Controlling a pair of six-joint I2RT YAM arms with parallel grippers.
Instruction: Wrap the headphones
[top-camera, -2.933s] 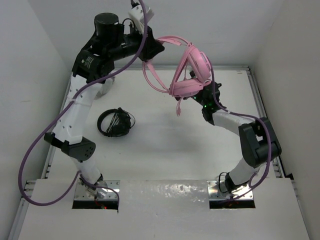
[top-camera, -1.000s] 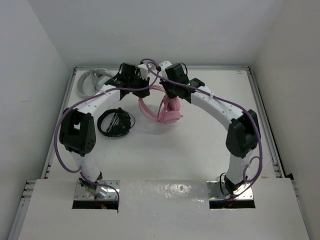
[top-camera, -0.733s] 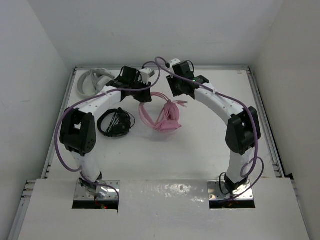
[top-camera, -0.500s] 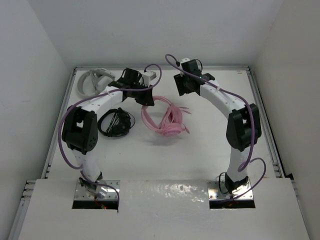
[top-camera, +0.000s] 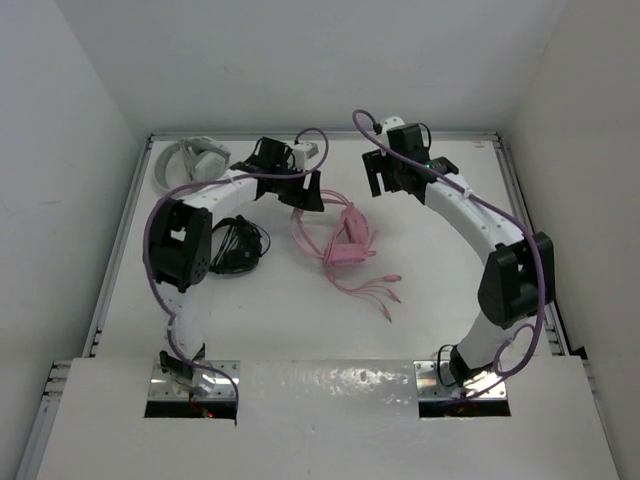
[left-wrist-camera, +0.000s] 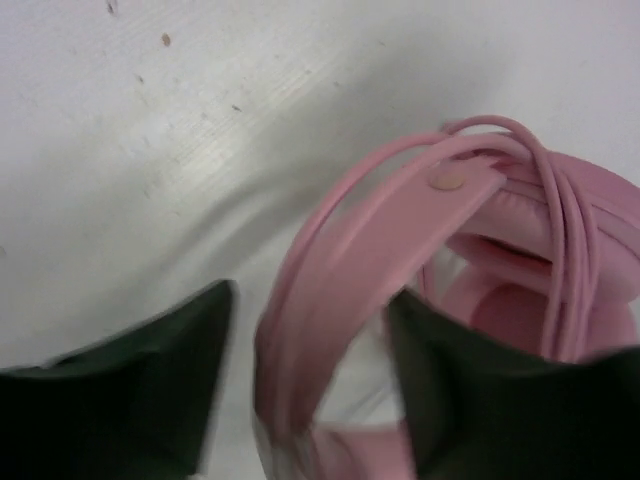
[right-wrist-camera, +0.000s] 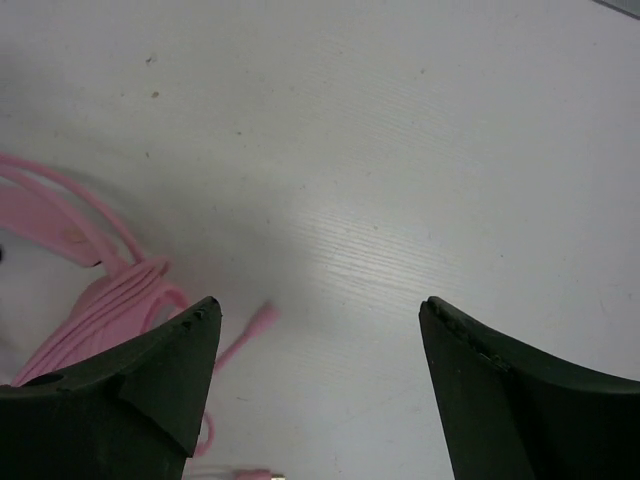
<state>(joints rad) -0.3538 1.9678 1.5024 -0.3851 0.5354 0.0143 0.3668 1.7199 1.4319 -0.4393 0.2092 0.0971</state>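
Pink headphones (top-camera: 345, 243) lie flat on the table (top-camera: 300, 330), near the black headphones (top-camera: 236, 245), on their right side. Some of the cable (top-camera: 372, 286) goes around the pink headband (left-wrist-camera: 400, 215), but a few loose ends lie spread out on the table, further from the black headphones. I think the wrap is not tidy yet.

The left gripper (top-camera: 305, 192) sits low, further back than the black headphones. Its two fingers (left-wrist-camera: 150, 380) are apart with the headband between them. There is a gap on one side, so it is not squeezing. I think it is letting go of the band.

The right gripper (top-camera: 385, 178) is far to the right of the black headphones. It is wide open and holds nothing.
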